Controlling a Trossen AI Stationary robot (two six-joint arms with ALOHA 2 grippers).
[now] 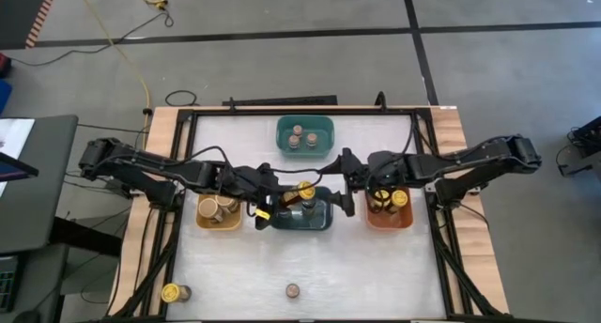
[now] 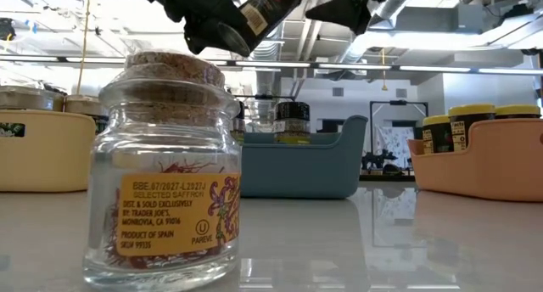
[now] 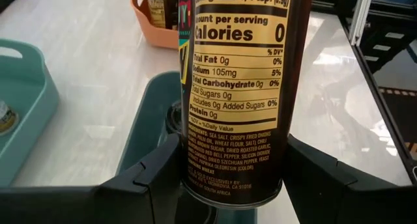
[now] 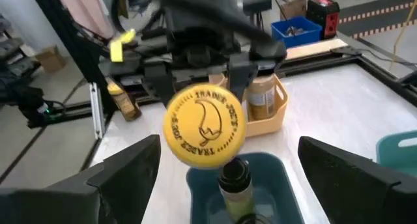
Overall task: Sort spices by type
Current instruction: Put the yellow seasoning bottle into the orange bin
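At the left of the worktop [image 1: 376, 267] sits the yellow bin [image 1: 218, 213], holding wide tan-topped jars. Beside it the left tool [image 1: 282, 199] is clamped on a yellow-lidded spice jar [image 1: 302, 192], held tilted in the air above the dark-blue bin [image 1: 302, 216]. From the left wrist, the jar's dark label of nutrition text fills the space between the two fingers [image 3: 163, 178]. A dark-lidded bottle [image 4: 234, 175] already stands in that bin.

Further right, the right tool [image 1: 346, 187] hovers near the same jar with its jaws wide apart and empty, its wrist camera looking straight at the round yellow lid. Beyond it, the orange bin [image 1: 389, 216] holds other yellow-lidded jars, so I judge that to be where this one belongs (a handover to the right arm looks likely). To do it well, the right tool should close squarely on the lid end before the left lets go, since the jar is smooth and cylindrical and could slip or twist.

The bins look like matte plastic with rounded corners. The teal bin [image 1: 305, 135] at the back holds small brown-topped jars. Near the front edge stand a clear glass saffron jar [image 2: 161, 165] with a rough cork stopper and one more yellow-lidded jar [image 1: 172, 292], still unsorted.
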